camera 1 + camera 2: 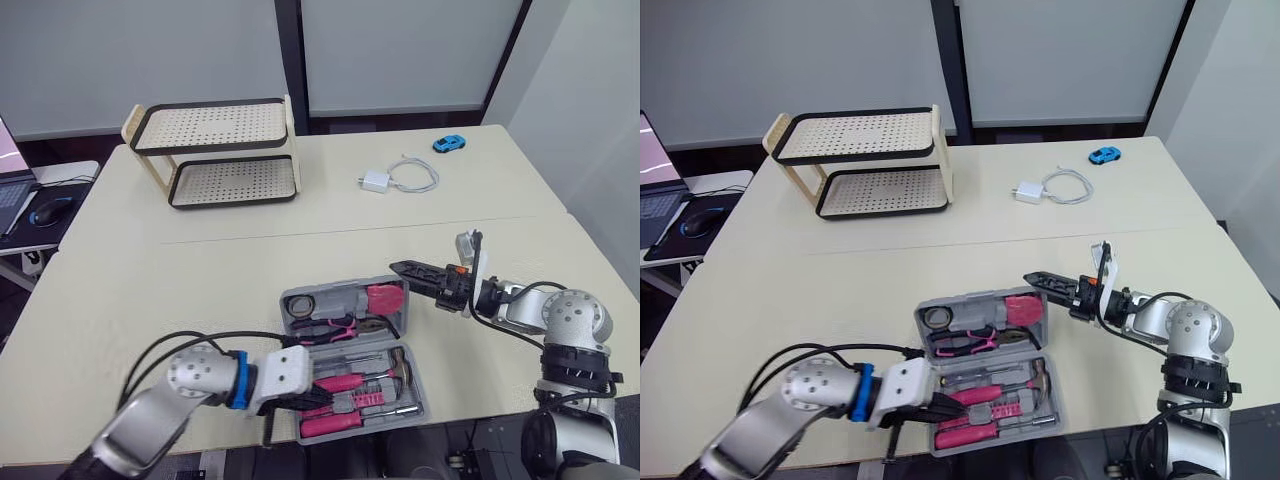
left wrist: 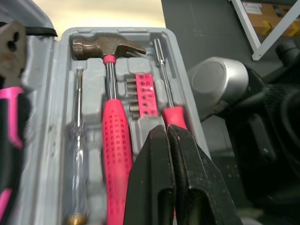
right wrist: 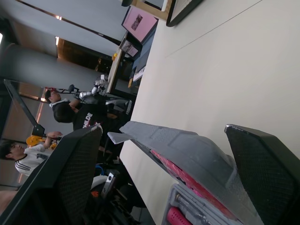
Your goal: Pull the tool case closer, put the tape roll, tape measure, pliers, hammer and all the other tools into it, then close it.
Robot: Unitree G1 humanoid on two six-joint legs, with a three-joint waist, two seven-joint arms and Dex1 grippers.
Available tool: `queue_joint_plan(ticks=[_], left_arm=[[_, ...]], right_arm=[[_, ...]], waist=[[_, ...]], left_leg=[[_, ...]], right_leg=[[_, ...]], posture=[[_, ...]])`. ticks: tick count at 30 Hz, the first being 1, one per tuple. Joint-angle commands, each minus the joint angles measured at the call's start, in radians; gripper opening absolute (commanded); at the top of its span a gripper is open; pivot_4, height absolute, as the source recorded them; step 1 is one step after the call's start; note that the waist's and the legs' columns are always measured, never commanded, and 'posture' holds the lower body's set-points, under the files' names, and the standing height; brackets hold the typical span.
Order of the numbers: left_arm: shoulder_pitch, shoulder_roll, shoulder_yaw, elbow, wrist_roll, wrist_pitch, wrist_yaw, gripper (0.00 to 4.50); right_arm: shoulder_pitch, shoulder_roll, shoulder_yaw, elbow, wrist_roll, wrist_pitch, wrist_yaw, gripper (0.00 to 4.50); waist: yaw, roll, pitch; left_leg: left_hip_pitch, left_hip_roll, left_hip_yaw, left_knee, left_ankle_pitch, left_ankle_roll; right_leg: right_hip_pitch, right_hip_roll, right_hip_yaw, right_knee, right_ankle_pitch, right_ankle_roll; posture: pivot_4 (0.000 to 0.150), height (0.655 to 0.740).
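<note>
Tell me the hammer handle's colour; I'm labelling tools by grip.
The hammer has a pinkish-red grip, clearest in the left wrist view.

A cream tabletop (image 1: 200,270) stands before pale grey wall panels (image 1: 140,60) split by a dark post (image 1: 288,50); a side desk (image 1: 75,172) sits at its left.

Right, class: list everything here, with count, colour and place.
tool case: 1, grey, open, near edge of table
hammer: 1, pink handle, case's near half
screwdriver: 1, pink handle, beside hammer
bit holder: 1, pink, between them
pliers: 1, pink handles, far half
tape measure: 1, pink, far half
rack: 1, black and cream, far left
charger: 1, white, far side
toy car: 1, blue, far right
left gripper: 1, black, shut, over near half
right gripper: 1, black, open, by far half
</note>
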Motion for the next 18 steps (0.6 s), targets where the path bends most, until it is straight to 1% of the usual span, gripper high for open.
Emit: queue_joint_plan(ticks=[1,5,9,11,14,16,18], left_arm=[[0.106,0.099,0.13,-0.067,-0.072,-0.002,-0.056,0.06],[0.253,0.173,0.257,-0.007,-0.068,-0.059,-0.09,0.06],[0.32,0.19,0.318,0.086,-0.034,-0.118,-0.093,0.06],[0.321,0.177,0.32,0.126,-0.02,-0.134,-0.077,0.06],[0.317,0.155,0.31,0.152,-0.005,-0.14,-0.049,0.06],[0.314,0.142,0.302,0.152,0.002,-0.134,-0.032,0.06],[0.302,0.12,0.294,0.146,0.004,-0.11,-0.004,0.06]], right_arm=[[0.005,0.008,-0.023,-0.08,0.084,0.062,-0.012,4.5],[0.032,-0.006,-0.033,-0.156,0.181,0.126,-0.037,4.5],[0.104,-0.098,0.009,-0.235,0.369,0.129,-0.069,4.5],[0.141,-0.158,0.03,-0.273,0.469,0.129,-0.09,4.5],[0.216,-0.291,0.071,-0.384,0.582,0.129,-0.075,4.5],[0.26,-0.371,0.082,-0.461,0.602,0.125,-0.044,4.5],[0.303,-0.442,0.084,-0.517,0.592,0.099,-0.015,4.5]], waist=[[-0.002,0.001,0.001],[0.001,0.003,0.002],[0.01,0.004,0.005],[0.015,0.004,0.005],[0.018,0.003,0.006],[0.023,0.003,0.006],[0.024,0.001,0.007]], left_leg=[[0.0,0.0,0.0,-0.001,0.0,0.0],[0.0,0.0,0.0,-0.002,0.0,0.0],[0.0,0.0,0.0,-0.002,0.0,0.0],[0.0,0.0,0.001,-0.001,0.0,0.0],[-0.001,0.0,0.001,-0.001,0.0,0.0],[-0.001,0.0,0.001,-0.001,0.0,0.0],[-0.001,0.0,0.001,-0.001,0.0,0.0]], right_leg=[[0.0,0.0,0.0,0.0,0.0,0.0],[-0.001,0.001,0.0,0.0,0.0,-0.001],[0.0,0.0,0.0,-0.001,-0.001,-0.001],[0.0,-0.001,0.0,-0.001,-0.001,-0.001],[0.0,-0.001,0.0,-0.002,-0.001,-0.001],[0.0,-0.001,0.0,-0.002,-0.001,0.0],[0.0,-0.001,-0.001,-0.002,-0.001,0.0]], posture=[[0.15,0.74],[0.15,0.74],[0.15,0.74],[0.15,0.74],[0.15,0.74],[0.15,0.74],[0.15,0.74]])
